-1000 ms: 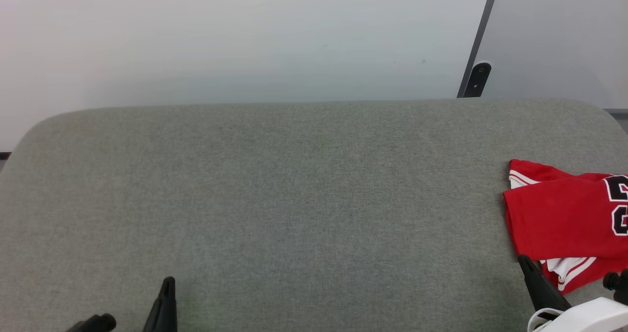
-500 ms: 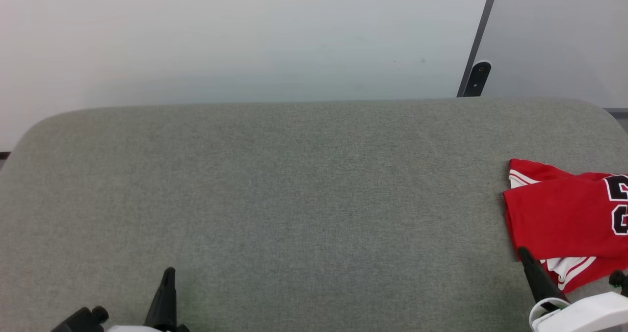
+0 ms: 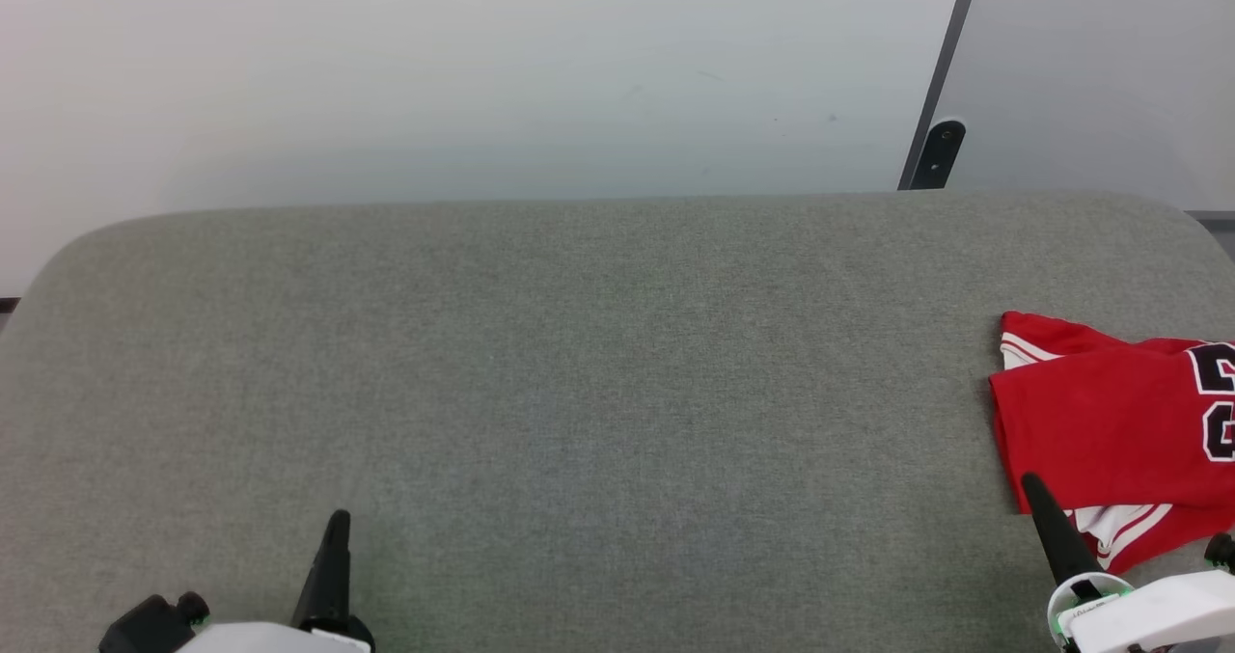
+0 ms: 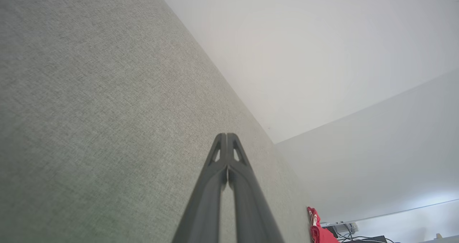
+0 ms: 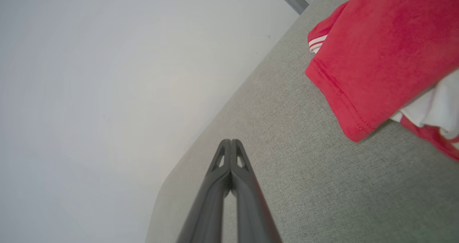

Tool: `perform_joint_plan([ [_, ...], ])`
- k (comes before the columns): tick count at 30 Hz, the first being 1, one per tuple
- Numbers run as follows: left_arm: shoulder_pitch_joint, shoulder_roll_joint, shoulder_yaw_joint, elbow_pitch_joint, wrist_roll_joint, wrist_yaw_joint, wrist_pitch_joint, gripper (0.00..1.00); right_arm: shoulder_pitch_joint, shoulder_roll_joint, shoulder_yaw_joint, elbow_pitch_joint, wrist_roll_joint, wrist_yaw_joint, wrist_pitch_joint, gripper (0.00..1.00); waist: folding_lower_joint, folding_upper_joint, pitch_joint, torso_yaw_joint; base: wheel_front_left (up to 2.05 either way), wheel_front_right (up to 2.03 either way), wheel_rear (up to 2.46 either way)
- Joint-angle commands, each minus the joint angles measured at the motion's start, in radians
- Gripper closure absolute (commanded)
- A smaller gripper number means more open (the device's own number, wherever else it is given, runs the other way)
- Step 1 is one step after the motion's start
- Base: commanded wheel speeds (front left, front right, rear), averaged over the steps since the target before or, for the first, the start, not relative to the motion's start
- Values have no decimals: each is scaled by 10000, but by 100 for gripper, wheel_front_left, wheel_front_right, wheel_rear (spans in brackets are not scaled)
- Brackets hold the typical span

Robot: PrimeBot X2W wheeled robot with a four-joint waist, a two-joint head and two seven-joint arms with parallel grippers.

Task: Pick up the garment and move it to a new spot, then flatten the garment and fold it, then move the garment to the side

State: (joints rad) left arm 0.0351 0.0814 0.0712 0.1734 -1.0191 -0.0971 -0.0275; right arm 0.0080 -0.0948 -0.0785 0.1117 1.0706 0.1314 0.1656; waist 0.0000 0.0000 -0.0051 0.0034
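Red garment (image 3: 1100, 421), folded over white striped sleeve, black white-outlined lettering

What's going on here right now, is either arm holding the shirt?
Neither arm holds anything. The garment lies in a folded-looking bundle at the right end of the grey table, partly cut off by the head view's edge. The right gripper is shut and empty, close beside the garment's near left corner without gripping it. The left gripper is shut too, over bare table far to the left. The folding and moving aside look likely done.
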Motion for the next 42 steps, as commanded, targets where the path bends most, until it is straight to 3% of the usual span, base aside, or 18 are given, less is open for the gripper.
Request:
perform_joint_plan([
  [1, -236, 21, 55, -75, -196, -68, 24, 100, -284, -17, -53, -54, 222, -6, -66, 100, 0, 0, 1, 0, 0, 0, 0],
  [42, -1057, -201, 313, 460, -3969, -271, 949, 100, -910, 298, -271, 859, 3627, -9, -372, 100, 0, 0, 48, -20, 0, 0, 0],
])
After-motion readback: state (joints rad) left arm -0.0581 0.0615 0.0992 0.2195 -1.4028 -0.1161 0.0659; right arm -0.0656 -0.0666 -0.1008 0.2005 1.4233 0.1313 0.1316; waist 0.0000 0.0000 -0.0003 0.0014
